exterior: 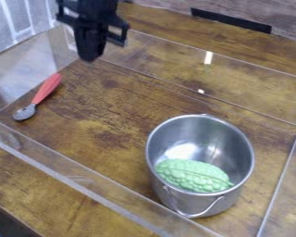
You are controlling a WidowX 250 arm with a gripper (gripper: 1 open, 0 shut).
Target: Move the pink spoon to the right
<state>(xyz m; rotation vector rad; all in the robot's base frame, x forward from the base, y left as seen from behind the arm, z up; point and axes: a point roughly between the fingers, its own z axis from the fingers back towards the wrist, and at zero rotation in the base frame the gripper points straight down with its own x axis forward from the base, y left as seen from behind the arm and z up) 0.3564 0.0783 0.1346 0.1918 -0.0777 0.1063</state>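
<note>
Claw (92, 54) up near the top left, fingers pressed together, holding nothing — clear of the table (126, 102). Pink spoon (38, 96) lies flat on the wood at the left edge, below and left of the claw, well apart from it. Steel pot (200, 163) at lower right — bumpy green vegetable (194, 175) inside. No readable writing.

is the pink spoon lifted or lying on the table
Lying on the table. The pink spoon rests flat on the wood at the left, with the gripper apart from it.
</note>
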